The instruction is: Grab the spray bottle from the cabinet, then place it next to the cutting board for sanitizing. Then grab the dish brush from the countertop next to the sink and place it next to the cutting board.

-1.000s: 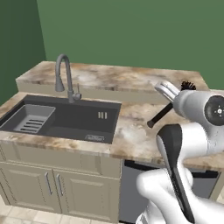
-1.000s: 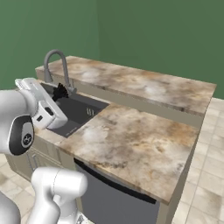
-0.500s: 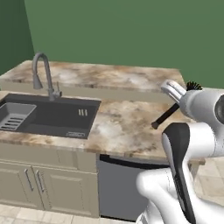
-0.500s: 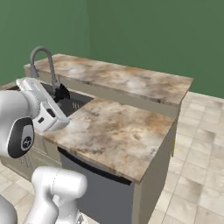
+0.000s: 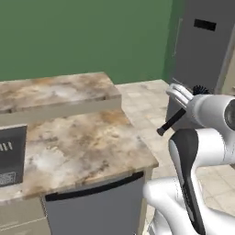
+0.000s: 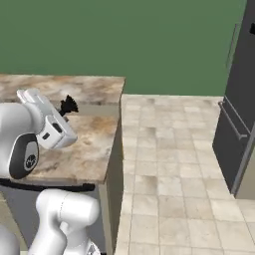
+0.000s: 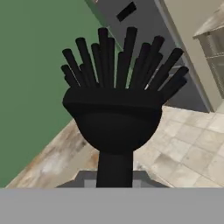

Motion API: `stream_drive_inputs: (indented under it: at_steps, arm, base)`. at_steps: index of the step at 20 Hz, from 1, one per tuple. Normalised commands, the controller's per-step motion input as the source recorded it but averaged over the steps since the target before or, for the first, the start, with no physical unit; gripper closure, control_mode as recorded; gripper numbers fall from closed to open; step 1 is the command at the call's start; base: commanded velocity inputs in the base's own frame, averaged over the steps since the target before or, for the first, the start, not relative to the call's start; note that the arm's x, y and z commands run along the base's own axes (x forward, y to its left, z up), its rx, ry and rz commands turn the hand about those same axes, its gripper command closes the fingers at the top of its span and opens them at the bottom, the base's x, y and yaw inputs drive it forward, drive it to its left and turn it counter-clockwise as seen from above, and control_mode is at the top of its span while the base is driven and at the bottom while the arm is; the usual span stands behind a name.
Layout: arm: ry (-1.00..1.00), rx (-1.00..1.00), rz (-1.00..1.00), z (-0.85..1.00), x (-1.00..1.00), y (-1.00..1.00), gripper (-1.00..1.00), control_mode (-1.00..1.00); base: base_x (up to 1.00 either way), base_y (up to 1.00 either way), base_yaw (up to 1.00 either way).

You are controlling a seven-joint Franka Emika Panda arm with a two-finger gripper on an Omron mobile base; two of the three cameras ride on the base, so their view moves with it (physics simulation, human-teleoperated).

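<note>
The pincer [image 5: 183, 102] is closed on the dish brush [image 5: 173, 120], holding it in the air off the right end of the counter [image 5: 82, 137], above the tiled floor [image 6: 174, 164]. In the left base view the brush's thin black handle slants down and to the left from the white hand, its free end just past the counter's right edge, while the bristled head [image 5: 200, 90] pokes up behind the hand on the far side. In the right base view the bristles [image 6: 68, 105] stick out as a small black tuft just beside the white hand, in front of the counter's raised far ledge. The hand view looks straight along the brush: the rounded black head [image 7: 114, 118] and its spread of stiff bristles stand close before the camera, with the handle running down out of sight at the bottom. Behind them are the green wall [image 7: 39, 65], a strip of marbled counter and pale floor tiles. A tall dark grey fridge [image 6: 239, 99] stands at the right of the room, well apart from the counter. At the far left edge of the left base view a dark corner of the sink [image 5: 11, 153] is sunk in the counter, and a grey appliance front [image 5: 94, 206] sits under the near edge of the slab.
</note>
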Motion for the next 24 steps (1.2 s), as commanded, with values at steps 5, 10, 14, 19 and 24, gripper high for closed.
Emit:
stream_drive_inputs:
  at_steps: [5,10,14,19,24]
  arm:
    - [0.00,0.00,0.00,0.00,0.00,0.00,1.00,1.00]
    - [0.00,0.00,0.00,0.00,0.00,0.00,1.00,1.00]
    - [0.00,0.00,0.00,0.00,0.00,0.00,1.00,1.00]
    - [0.00,0.00,0.00,0.00,0.00,0.00,1.00,1.00]
    - [0.00,0.00,0.00,0.00,0.00,0.00,1.00,1.00]
  base:
    - [0.00,-0.09,-0.95]
    - [0.00,-0.20,-0.92]
    - [0.00,-0.46,-0.82]
    - [-0.03,-0.82,-0.62]
    - [0.01,-0.87,-0.51]
